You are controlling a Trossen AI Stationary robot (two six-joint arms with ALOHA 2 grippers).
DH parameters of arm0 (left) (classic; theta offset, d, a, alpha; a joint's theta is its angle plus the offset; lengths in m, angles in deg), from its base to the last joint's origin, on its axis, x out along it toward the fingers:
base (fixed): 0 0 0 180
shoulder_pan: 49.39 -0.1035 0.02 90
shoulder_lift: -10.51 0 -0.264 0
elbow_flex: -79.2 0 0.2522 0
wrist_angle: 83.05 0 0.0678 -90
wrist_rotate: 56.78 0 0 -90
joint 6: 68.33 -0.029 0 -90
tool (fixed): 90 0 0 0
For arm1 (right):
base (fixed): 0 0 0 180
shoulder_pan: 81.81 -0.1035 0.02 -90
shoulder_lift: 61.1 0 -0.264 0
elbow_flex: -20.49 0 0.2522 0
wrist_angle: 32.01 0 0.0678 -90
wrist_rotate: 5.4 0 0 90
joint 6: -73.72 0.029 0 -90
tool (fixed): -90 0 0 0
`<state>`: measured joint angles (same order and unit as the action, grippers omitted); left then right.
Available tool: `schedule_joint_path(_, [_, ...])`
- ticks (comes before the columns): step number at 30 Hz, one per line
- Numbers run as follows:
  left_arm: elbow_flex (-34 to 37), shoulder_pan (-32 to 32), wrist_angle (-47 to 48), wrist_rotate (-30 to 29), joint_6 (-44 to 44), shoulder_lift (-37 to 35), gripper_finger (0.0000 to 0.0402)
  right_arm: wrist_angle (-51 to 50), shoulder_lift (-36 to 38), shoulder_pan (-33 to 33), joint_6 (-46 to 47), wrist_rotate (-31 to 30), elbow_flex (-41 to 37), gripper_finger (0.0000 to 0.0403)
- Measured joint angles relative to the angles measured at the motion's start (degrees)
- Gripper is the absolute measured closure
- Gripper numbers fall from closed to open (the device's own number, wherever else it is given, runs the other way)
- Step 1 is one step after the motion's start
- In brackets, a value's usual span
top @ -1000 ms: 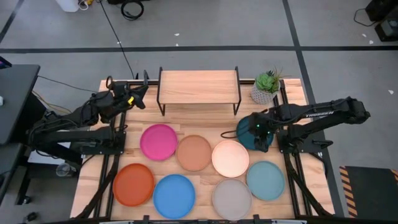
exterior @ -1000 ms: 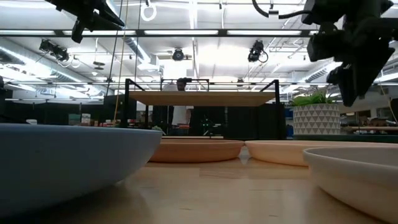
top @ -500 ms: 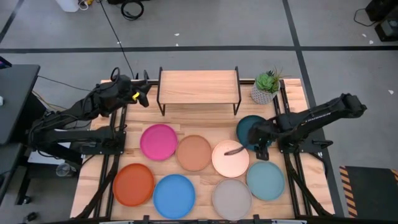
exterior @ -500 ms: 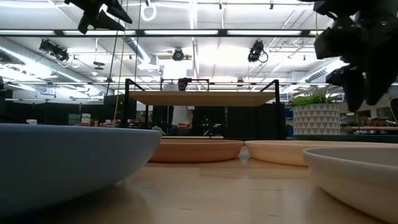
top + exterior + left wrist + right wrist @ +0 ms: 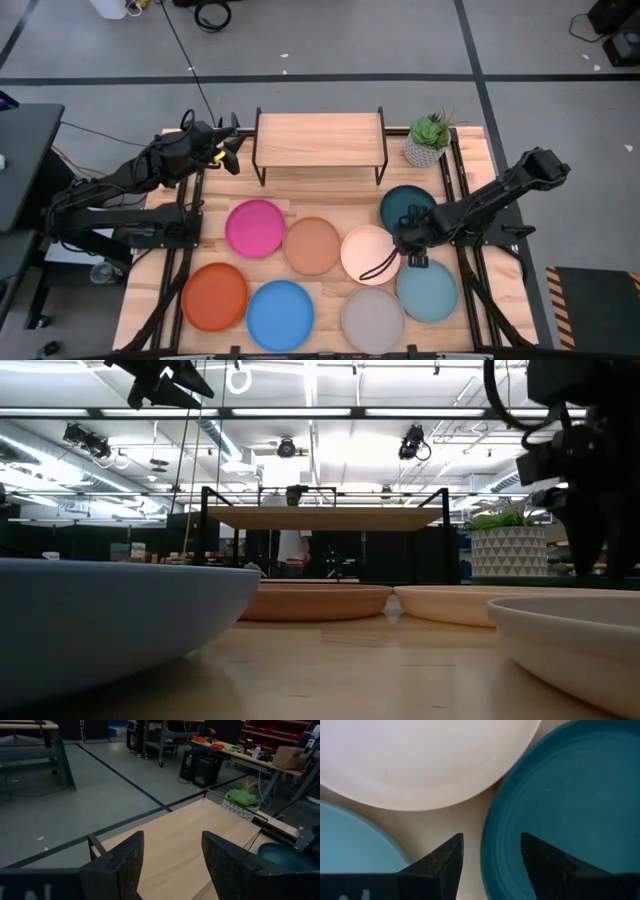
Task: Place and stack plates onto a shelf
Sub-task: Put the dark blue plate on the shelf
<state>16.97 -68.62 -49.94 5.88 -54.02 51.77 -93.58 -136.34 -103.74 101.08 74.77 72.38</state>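
Eight plates lie flat on the slatted table: pink (image 5: 255, 228), tan (image 5: 312, 245), cream (image 5: 370, 255), dark teal (image 5: 405, 208), orange (image 5: 214, 296), blue (image 5: 280, 315), pale grey (image 5: 372, 320) and light teal (image 5: 427, 290). The shelf (image 5: 320, 140) stands bare at the far middle. My right gripper (image 5: 411, 241) (image 5: 491, 851) is open and low, where the cream plate (image 5: 425, 760), dark teal plate (image 5: 565, 805) and light teal plate (image 5: 350, 840) meet. Its fingers stand either side of the dark teal plate's near rim (image 5: 486, 845); I cannot tell whether they touch it. My left gripper (image 5: 231, 152) (image 5: 172, 850) is open, raised by the shelf's left end.
A potted plant (image 5: 428, 140) stands right of the shelf at the far right. The plates lie close together in two rows with narrow gaps. Bare wood shows between the shelf and the far row of plates. The arms' bases stand at the left and right table edges.
My right gripper has moved from over the dark teal plate toward the table's near edge and has come down, ending at the plate's near rim. My left gripper has shifted a little toward the shelf. No plate has moved.
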Motion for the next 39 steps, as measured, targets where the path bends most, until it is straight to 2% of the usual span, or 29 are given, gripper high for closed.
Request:
schedule_joint_path(8, [0.0, 0.0, 0.02, 0.0, -0.1, 0.0, 0.0194, 1.14, -5.53, -0.96, 3.96, -2.6, -0.07, 0.0217])
schedule_joint_path(18, [0.02, 0.0, 0.07, 0.0, -2.24, 0.0, 0.0194, 3.31, -8.08, -0.94, 4.58, -0.98, -0.07, 0.0322])
schedule_joint_path(24, [0.02, 0.0, 0.18, 0.0, -2.12, 0.0, 0.0194, 1.47, -6.38, -0.94, 4.61, -0.8, 0.0, 0.0356])
schedule_joint_path(30, [0.04, 0.0, 0.24, 0.0, -2.1, 0.0, 0.0194, -6.62, -2.22, -0.22, 7.34, -0.41, 1.13, 0.036])
schedule_joint_path(34, [0.04, 0.01, 0.24, 0.0, -2.1, 0.0, 0.0194, -11.54, 1.21, -0.07, 7.48, -0.77, 5.04, 0.0361])
schedule_joint_path(39, [0.04, 0.0, 0.22, 0.0, -2.08, 0.0, 0.0194, -20.85, 3.71, -0.05, 7.54, -6.33, 13.89, 0.0368])
